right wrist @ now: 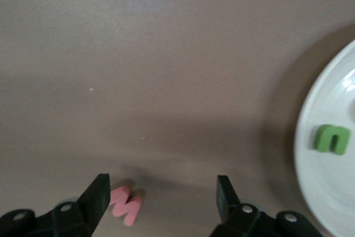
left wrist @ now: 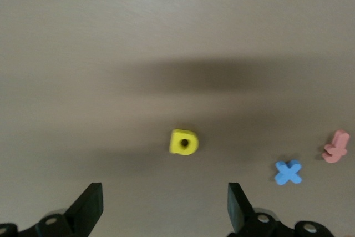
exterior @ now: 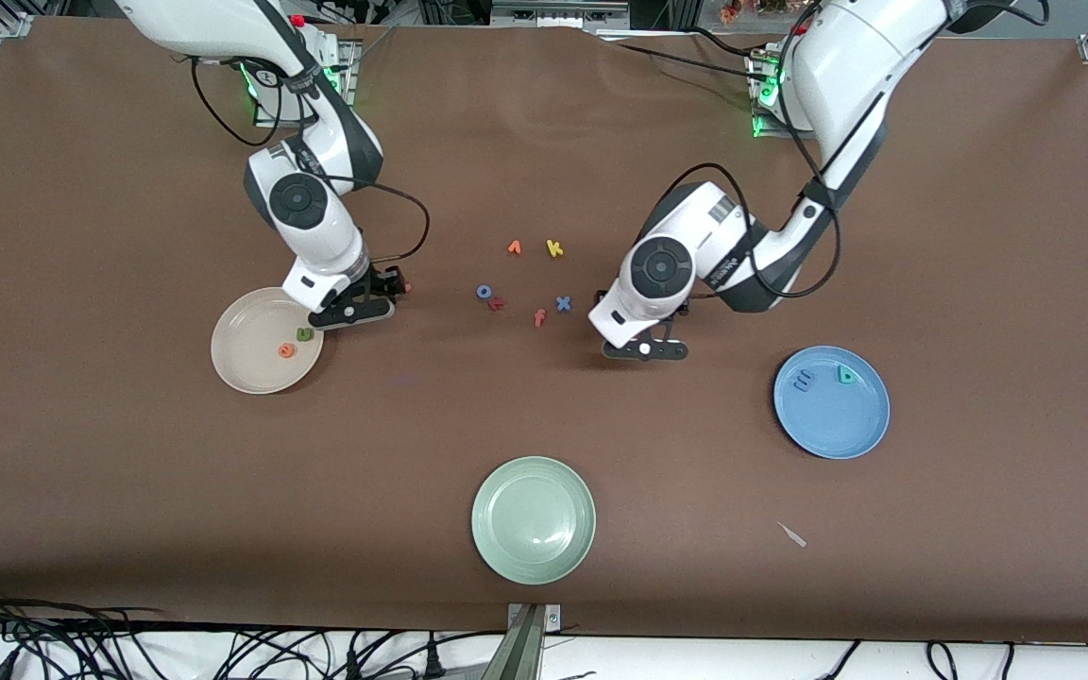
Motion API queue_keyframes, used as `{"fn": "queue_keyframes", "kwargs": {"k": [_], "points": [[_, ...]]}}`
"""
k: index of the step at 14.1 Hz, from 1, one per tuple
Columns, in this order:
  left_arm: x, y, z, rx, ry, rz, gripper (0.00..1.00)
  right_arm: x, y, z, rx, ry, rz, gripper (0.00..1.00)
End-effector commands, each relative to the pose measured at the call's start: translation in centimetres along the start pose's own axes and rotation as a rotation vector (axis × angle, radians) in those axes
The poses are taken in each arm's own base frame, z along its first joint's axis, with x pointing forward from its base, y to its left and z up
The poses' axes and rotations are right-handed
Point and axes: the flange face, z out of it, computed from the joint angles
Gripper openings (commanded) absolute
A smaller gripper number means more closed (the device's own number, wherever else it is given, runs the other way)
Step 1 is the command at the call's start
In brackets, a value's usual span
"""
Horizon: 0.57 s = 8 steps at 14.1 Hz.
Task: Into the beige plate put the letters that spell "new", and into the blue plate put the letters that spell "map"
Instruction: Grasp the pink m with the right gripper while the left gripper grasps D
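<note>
The beige plate (exterior: 240, 364) holds a green n (exterior: 304, 333) and an orange e (exterior: 287, 350). My right gripper (exterior: 366, 304) is low over the table just beside that plate and stands open. A pinkish-red w (right wrist: 125, 205) lies on the cloth below its fingers. The blue plate (exterior: 831, 430) holds a periwinkle m (exterior: 803, 381) and a teal p (exterior: 845, 375). My left gripper (left wrist: 165, 203) hangs open over bare cloth, with the yellow a (left wrist: 183, 142) lying a short way ahead of its fingertips. In the front view the left arm hides the a.
Loose letters lie mid-table: orange v (exterior: 514, 247), yellow k (exterior: 554, 248), blue o (exterior: 484, 292), a red letter (exterior: 497, 303), red-orange f (exterior: 539, 317), blue x (exterior: 563, 303). A pale green plate (exterior: 533, 518) sits nearest the front camera, with a small white scrap (exterior: 792, 535) nearby.
</note>
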Motion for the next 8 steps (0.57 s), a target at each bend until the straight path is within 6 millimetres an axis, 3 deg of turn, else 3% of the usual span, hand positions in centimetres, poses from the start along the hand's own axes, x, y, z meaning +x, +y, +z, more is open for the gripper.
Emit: {"fn": "queue_keyframes", "kwargs": {"k": [1,4,7,8], "points": [[-0.7,-0.4,3.4,-0.027,0.047,0.014,0.98,-2.2,-0.4,0.7,0.026,0.026,0.026,0.86],[-1.0,-0.1,5.3,0.007,0.072,0.045,0.91,-3.5,-2.1,1.6,0.041,0.037,0.01,0.86],[-1.0,0.5,6.3,0.023,0.106,0.032,0.86,-4.1,-3.7,1.6,0.042,0.034,0.025,0.86],[-1.0,0.4,6.3,0.024,0.107,0.032,0.8,-4.3,-3.8,1.7,0.04,0.031,0.022,0.85]]}}
